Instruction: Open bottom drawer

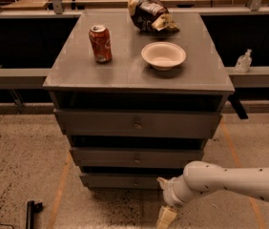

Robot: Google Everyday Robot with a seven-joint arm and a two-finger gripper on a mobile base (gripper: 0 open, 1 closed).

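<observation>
The grey cabinet has three drawers. The bottom drawer [122, 180] is the lowest and slimmest front, with a small centre knob [135, 182]; it sits flush and closed. Above it are the mid-sized drawer [137, 156] and the tallest drawer [137, 123]. My white arm [220, 178] reaches in from the right, low over the floor. My gripper [165, 213] hangs at the arm's end, just right of and below the bottom drawer's knob, its cream fingers pointing down and not touching the drawer.
On the cabinet top [125, 73] stand a red soda can [100, 43], a white bowl [163, 55] and a crumpled chip bag [150, 11]. A sanitiser bottle [243, 61] sits on a ledge at right. A black object [30, 213] lies on the floor at left.
</observation>
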